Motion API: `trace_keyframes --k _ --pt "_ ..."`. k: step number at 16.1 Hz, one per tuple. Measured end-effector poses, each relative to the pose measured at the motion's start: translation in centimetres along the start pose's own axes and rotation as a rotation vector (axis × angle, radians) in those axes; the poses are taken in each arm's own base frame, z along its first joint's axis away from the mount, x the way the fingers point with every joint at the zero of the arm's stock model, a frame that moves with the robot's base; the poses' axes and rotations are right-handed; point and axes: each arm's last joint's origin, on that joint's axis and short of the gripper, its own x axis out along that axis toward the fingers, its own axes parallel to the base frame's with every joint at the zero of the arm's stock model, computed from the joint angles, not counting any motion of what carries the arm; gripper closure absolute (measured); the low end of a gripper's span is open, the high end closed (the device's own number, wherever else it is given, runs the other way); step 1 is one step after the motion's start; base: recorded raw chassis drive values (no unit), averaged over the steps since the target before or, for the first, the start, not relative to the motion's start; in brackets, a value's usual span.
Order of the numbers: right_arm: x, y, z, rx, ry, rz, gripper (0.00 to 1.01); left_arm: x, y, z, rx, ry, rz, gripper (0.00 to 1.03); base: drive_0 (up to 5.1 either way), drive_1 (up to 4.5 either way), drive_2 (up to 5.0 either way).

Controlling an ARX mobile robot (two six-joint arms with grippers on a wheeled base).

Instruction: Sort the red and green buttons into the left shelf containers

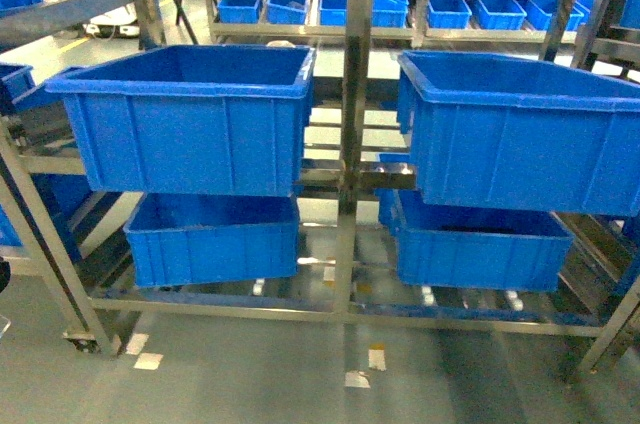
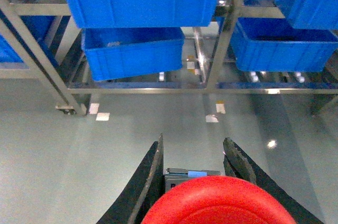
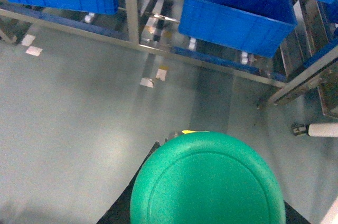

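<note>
Red button (image 2: 219, 203) gripped in left jaws; green button (image 3: 207, 179) in right; carrying step; next, reach into left bins (image 1: 185, 119).

Steel rack (image 1: 355, 144), small blue trays (image 1: 450, 10) behind, grey floor (image 1: 250, 374).

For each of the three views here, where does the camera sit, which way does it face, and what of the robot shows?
Head: on the robot, facing the metal shelf rack with four large deep blue plastic bins; only a sliver of a black robot part visible at the left edge.
Left wrist: on the left arm, angled down at floor and rack; left tool shut on the red-capped push button.
Right wrist: likewise; the green-capped push button hides the right tool.
Shared: the lower left blue bin appears in both head and left wrist views.
</note>
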Motion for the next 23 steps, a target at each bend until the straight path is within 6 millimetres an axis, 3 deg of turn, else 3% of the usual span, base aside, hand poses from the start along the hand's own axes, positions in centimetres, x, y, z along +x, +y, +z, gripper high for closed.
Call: trace_keyframes --k 4,19,23 --pt "0.01 0.17 0.01 -0.006 -0.001 0.014 0.76 -0.01 0.11 0.08 -0.005 -0.007 0.011 0.74 0.0 0.0 0.0" --pt "-0.01 0.11 -0.02 -0.006 0.001 0.007 0.76 0.01 0.01 -0.01 0.0 0.001 0.001 0.74 0.0 4.08 -4.1" --pt "0.02 0.11 0.03 -0.006 -0.001 0.007 0.76 0.06 -0.01 -0.03 0.001 0.002 0.002 0.74 0.0 0.0 0.0"
